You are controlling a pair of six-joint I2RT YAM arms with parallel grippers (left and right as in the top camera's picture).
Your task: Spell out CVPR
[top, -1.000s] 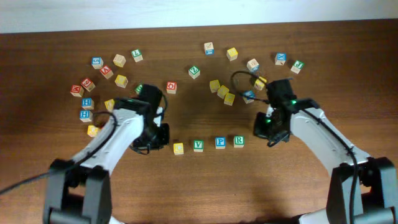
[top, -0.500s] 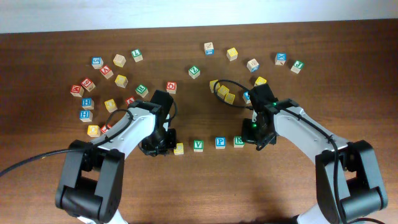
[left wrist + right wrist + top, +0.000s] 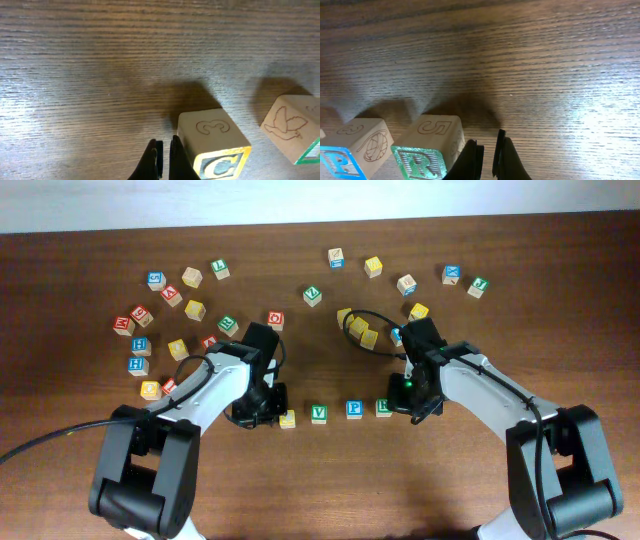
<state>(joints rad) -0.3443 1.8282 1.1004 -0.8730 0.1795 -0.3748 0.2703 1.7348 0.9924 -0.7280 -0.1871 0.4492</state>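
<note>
Four letter blocks lie in a row near the table's front: a yellow C block [image 3: 287,418], a green V block [image 3: 318,414], a blue P block [image 3: 354,409] and a green R block [image 3: 384,407]. My left gripper [image 3: 264,406] is shut and empty, low on the table. Its fingertips [image 3: 165,159] are against the left side of the C block [image 3: 214,144], with the V block [image 3: 295,127] further right. My right gripper [image 3: 406,394] is shut and empty. Its tips [image 3: 487,159] are just right of the R block [image 3: 427,147], which sits beside the P block [image 3: 355,150].
Many loose letter blocks lie scattered at the back. There is a cluster at the left around a blue H block [image 3: 138,345], a yellow group in the middle [image 3: 357,330], and more at the right such as a blue block [image 3: 451,274].
My left gripper has moved down and right, up to the C block. My right gripper has moved left, up to the R block. The four blocks in the row have barely shifted.
</note>
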